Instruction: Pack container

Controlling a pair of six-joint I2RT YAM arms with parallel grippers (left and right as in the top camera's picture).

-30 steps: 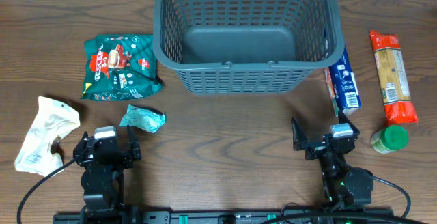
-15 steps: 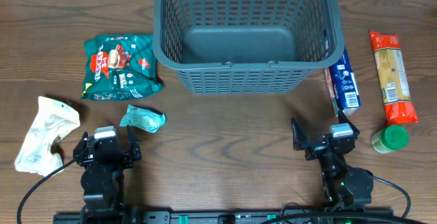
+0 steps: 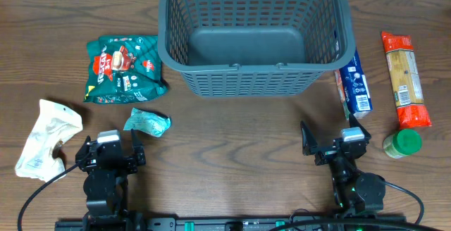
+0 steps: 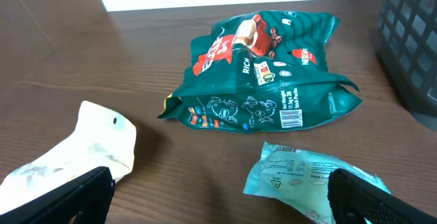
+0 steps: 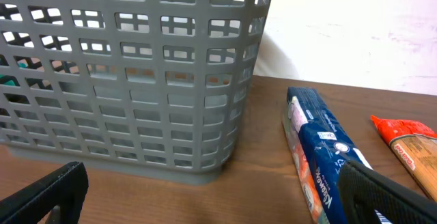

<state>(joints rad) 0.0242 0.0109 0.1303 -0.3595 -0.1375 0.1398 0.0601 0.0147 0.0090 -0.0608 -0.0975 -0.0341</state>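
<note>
Toward the left edge of the brown wooden table [image 3: 232,139] lie a dark green foil snack bag [image 3: 123,69], a small crumpled teal packet [image 3: 147,122] and a creased white paper bag [image 3: 46,136]. Toward the right edge lie a long blue packet [image 3: 354,84], an orange pasta packet [image 3: 405,78] and a green-lidded jar [image 3: 402,144].

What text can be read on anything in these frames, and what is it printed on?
"RICH": white letters on the green snack bag.
Other print on that bag: too small to read.
Lettering on the blue packet: a word starting with "K", the rest unclear.
Fine print on the small teal packet: unreadable.
Print on the orange packet: too blurred to read.
The basket: no text.
</note>
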